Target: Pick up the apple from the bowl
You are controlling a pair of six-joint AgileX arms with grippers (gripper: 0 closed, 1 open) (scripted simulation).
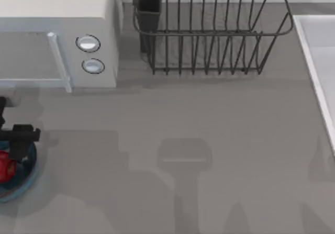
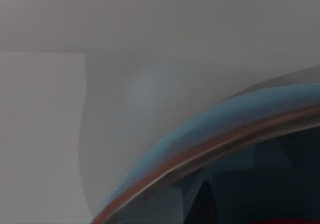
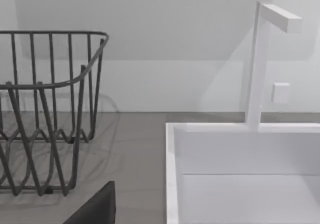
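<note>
**Left hand down over the apple in the bowl**

At the near left edge of the surface, the apple [image 1: 5,166] sits in the bowl [image 1: 25,184]. The left hand [image 1: 21,142] hangs just over it; its opening cannot be told. This looks like the grasping step: next, a firm close, then lift. Farther back stand a microwave [image 1: 63,35] and dish rack [image 1: 209,30].

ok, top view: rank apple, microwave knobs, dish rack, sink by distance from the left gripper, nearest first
From the left gripper, over the bowl:
1. apple, in the bowl at the left edge
2. microwave knobs, back left
3. dish rack, back centre
4. sink, far right
</note>
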